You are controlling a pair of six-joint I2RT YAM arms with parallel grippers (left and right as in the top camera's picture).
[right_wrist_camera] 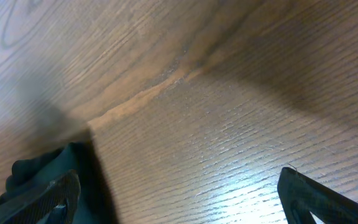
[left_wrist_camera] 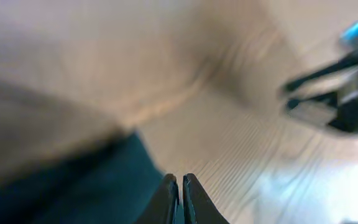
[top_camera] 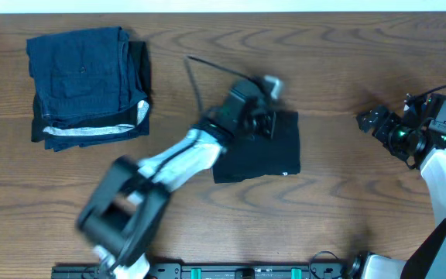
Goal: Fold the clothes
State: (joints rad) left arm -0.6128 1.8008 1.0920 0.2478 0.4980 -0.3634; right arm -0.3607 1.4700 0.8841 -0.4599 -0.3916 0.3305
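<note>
Left fingers (left_wrist_camera: 168, 200) move, closed, well above the T-shirt (top_camera: 265, 159) edge; right fingers (right_wrist_camera: 316, 202) gape, well away.

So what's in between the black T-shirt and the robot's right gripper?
Just bare wooden table. In the overhead view, nothing sits on the wood between the black T-shirt and the right gripper.

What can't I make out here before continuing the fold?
Left claw: blurred in both overhead and left wrist views; whether its shut tips pinch cloth is unclear.
Soft black folded T-shirt: its upper left part is hidden under the left arm overhead; the right wrist view cuts it off at the bottom-left edge.
Its tiny white marks: too small to read overhead.
</note>
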